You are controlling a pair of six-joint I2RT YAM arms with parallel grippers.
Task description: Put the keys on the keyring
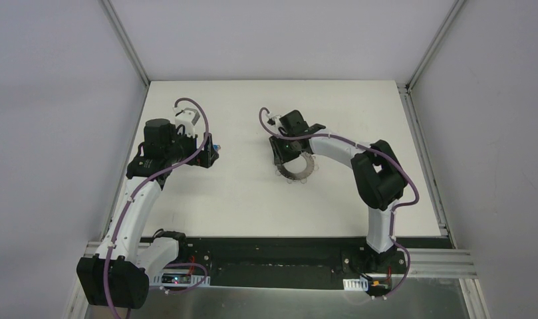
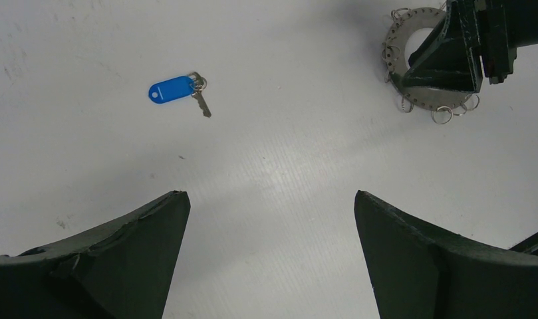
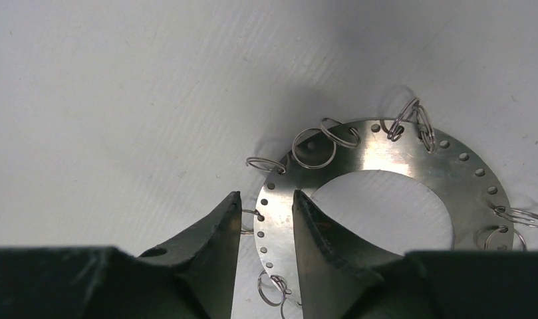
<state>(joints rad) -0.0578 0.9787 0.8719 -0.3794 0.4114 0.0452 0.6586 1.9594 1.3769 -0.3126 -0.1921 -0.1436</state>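
A silver key with a blue plastic tag lies flat on the white table, just to the right of my left gripper, which hangs wide open above bare table. The keyring is a flat grey metal ring with punched holes and small wire loops around its rim, lying flat mid-table. My right gripper straddles the ring's left band, one finger inside the hole and one outside by a wire loop. A narrow gap shows at the outer finger. In the left wrist view the right gripper covers part of the keyring.
Grey walls with metal rails enclose the white table on three sides. Both arm bases sit on a black strip at the near edge.
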